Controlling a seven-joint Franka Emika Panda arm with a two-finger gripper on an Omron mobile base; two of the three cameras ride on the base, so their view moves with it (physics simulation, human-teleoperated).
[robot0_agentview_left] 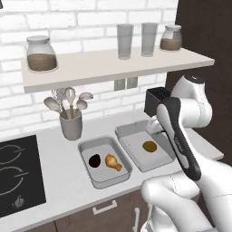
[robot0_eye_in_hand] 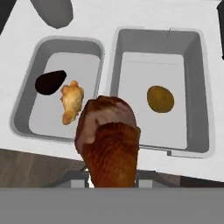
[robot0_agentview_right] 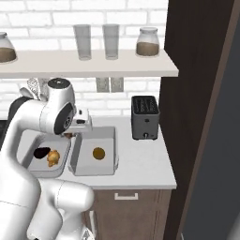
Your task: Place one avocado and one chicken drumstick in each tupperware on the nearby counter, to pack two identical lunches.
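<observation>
Gripper (robot0_eye_in_hand: 113,186) clamped on dark reddish-brown drumstick (robot0_eye_in_hand: 109,135), held above the counter's (robot0_eye_in_hand: 144,17) front edge, betw the two grey tupperwares. Left tupperware (robot0_eye_in_hand: 24,94) has near-black avocado (robot0_eye_in_hand: 50,82) w/ golden-orange drumstick (robot0_eye_in_hand: 71,102) just beside it. Right tupperware (robot0_eye_in_hand: 194,87) has olive-brown avocado (robot0_eye_in_hand: 160,99) alone, near its middle. In left base view, utensil cup (robot0_agentview_left: 71,124) stands behind left tray, cooktop (robot0_agentview_left: 18,174) at far left. Toaster (robot0_agentview_right: 145,117) sits right of trays in right base view.
</observation>
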